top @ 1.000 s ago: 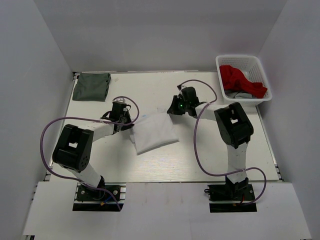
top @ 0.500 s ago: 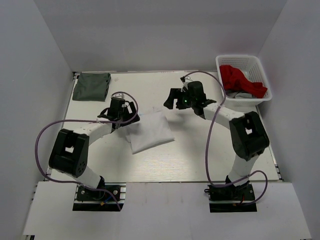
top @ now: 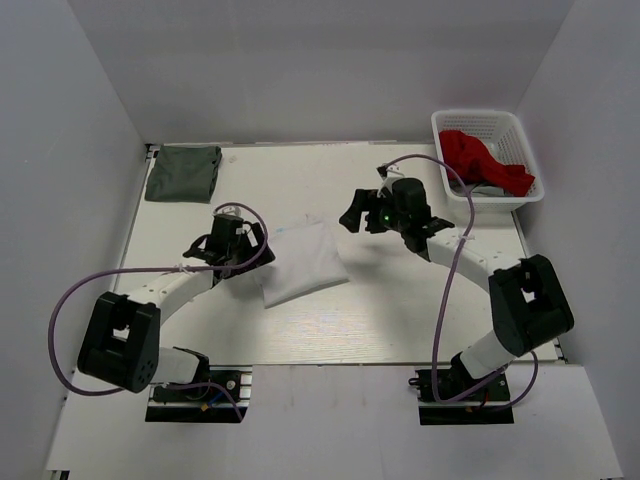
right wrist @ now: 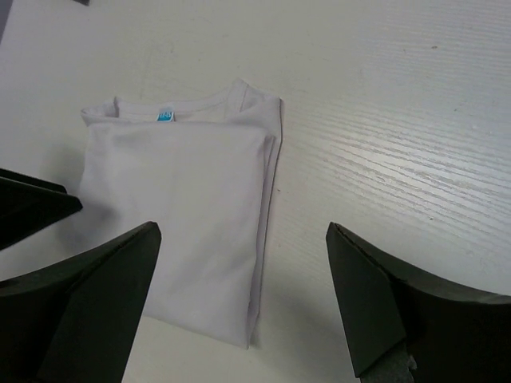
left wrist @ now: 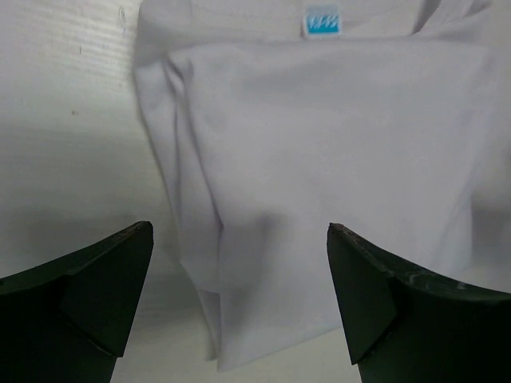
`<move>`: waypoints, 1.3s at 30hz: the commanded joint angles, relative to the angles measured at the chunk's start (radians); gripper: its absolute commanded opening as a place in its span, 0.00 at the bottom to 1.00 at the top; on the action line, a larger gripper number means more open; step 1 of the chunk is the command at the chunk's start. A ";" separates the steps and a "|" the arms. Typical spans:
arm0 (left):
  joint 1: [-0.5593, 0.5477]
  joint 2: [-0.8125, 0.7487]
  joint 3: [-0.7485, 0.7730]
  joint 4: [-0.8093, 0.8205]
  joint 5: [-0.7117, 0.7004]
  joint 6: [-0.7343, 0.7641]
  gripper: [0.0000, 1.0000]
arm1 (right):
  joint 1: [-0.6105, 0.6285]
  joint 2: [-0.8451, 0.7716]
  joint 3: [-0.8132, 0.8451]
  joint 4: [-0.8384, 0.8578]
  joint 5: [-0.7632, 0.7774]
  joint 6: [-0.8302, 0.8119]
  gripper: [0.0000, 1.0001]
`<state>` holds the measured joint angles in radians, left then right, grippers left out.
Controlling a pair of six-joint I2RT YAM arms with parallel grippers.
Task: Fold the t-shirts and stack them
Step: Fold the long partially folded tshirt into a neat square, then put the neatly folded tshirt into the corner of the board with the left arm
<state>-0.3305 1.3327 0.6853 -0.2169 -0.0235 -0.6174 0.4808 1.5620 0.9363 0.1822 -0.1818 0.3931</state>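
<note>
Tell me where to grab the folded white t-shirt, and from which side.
Probably the left side edge, coming in low from the left. The white t-shirt lies flat in stacked layers, and the open left hand faces that edge with its fingers either side, so a pinch there should catch every layer.

The only marking is a small blue tag (left wrist: pixel 322 21) sewn inside the neckline of the folded white t-shirt (left wrist: pixel 319 159), on the side facing the far edge of the table (top: pixel 400 320). Its pale print is too blurred to read.
</note>
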 commanded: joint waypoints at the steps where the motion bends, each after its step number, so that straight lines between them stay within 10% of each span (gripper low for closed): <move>1: -0.005 -0.006 -0.030 -0.026 0.019 -0.022 1.00 | 0.005 -0.068 -0.013 0.043 0.013 0.007 0.90; 12: -0.016 0.227 -0.033 0.151 0.115 0.036 0.96 | 0.002 -0.079 -0.048 0.054 0.065 0.026 0.90; 23: -0.048 0.365 0.083 0.109 -0.002 0.090 0.00 | -0.005 -0.091 -0.102 0.085 0.159 0.047 0.90; 39: -0.013 0.483 0.664 -0.131 -0.145 0.639 0.00 | -0.007 -0.226 -0.201 0.068 0.395 0.029 0.90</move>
<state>-0.3531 1.7912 1.2747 -0.2581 -0.0849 -0.1429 0.4778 1.4086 0.7631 0.2192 0.1040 0.4332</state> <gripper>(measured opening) 0.039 0.902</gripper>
